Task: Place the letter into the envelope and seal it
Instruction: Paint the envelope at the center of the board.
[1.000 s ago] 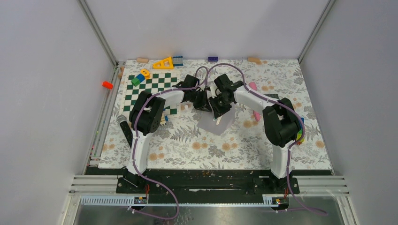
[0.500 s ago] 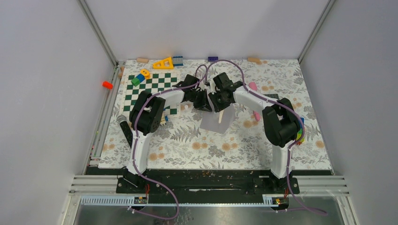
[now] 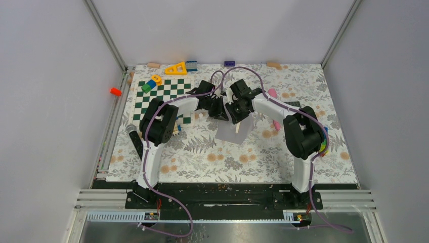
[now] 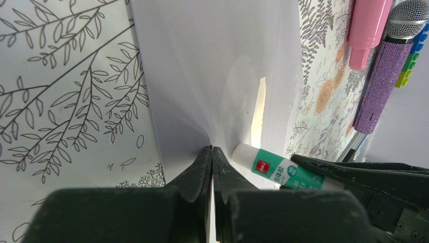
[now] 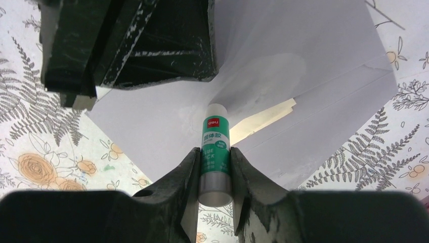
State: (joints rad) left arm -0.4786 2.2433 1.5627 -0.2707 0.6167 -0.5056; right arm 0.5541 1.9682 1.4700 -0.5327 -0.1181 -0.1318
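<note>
1. Floral tablecloth (image 4: 66,76) underneath.
2. My left gripper (image 4: 211,157) pinches the envelope (image 4: 202,76) by its flap just ahead, lifting it for gluing; letter (image 5: 263,119) peeks inside.
3. Right gripper (image 5: 215,167) clamps glue stick (image 5: 215,147), tip touching flap.

One fixed overhead, two wrist close-ups.
Looking down from behind; pressed close on one shared flat pale grey-lavender paper envelope (image 4: 202,76).

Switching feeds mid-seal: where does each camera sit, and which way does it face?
Top external: above, behind the robot, looking down; both arms show.
Left wrist: looks along left gripper, pinching envelope.
Right wrist: looks along right gripper, holding glue stick.
Shared: both wrist views show envelope and glue stick.
</note>
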